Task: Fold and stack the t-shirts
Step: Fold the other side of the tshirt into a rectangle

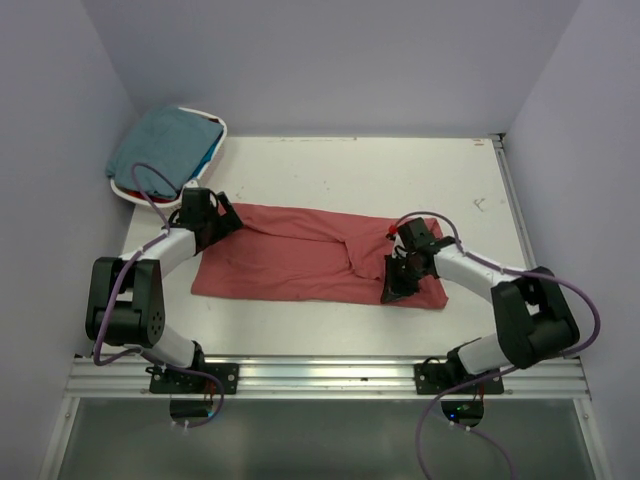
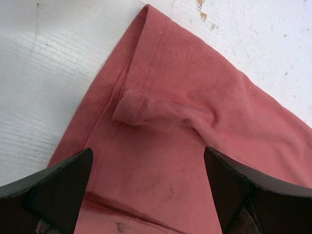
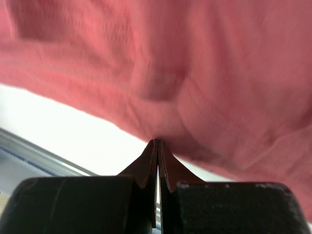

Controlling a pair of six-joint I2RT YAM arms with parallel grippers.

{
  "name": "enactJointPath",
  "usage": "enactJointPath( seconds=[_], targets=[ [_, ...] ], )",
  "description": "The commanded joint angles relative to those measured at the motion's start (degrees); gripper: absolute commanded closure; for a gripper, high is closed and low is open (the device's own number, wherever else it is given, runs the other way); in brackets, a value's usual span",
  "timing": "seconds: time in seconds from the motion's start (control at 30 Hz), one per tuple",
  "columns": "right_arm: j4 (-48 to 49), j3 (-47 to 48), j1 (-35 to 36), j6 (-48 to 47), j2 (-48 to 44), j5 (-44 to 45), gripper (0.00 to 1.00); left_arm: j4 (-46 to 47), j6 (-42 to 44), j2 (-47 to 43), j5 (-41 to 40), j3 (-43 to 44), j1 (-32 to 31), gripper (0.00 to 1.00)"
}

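The brick-red t-shirt [image 1: 300, 260] lies spread lengthwise across the middle of the table. My left gripper [image 1: 225, 222] is open just above its left end; in the left wrist view [image 2: 147, 156] the jaws straddle flat red cloth [image 2: 195, 97] below a bunched sleeve fold [image 2: 134, 105]. My right gripper [image 1: 392, 290] is at the shirt's near right edge; in the right wrist view [image 3: 158, 142] the jaws are pressed together on the hem of the red cloth [image 3: 195, 73]. The teal t-shirt [image 1: 165, 145] lies in the basket, with a bit of bright blue [image 1: 205, 163] beneath it.
The white oval basket [image 1: 222, 130] stands at the far left corner. The white table [image 1: 400, 170] has grey walls on three sides. A metal rail [image 1: 330, 372] runs along the near edge by the arm bases.
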Motion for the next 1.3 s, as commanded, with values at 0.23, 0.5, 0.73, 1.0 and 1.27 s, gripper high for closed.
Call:
enactJointPath(
  seconds=[0.23,0.5,0.73,1.0,1.27],
  targets=[
    [-5.73,4.81,0.28,1.22,-12.32,5.31,1.0,3.38,0.98,-2.22,2.47,0.17,0.44,0.02],
    [-2.23,3.52,0.28,8.87,-11.54,25.58,1.0,15.68,4.67,5.32,22.85,6.48,-2.19,0.16],
    [3.49,-0.53,0.28,10.98,-9.52,26.36,1.0,7.8,12.41,22.99,29.12,31.88,-16.96,0.37],
    [6.04,1.4,-0.15,11.25,-9.26,33.84,1.0,0.24,16.01,22.83,13.31,32.95,-18.55,0.56],
    [8.94,6.23,-2.61,9.84,-3.02,32.45,1.0,-6.71,15.05,14.92,-6.55,26.63,-16.27,0.7]
  ],
)
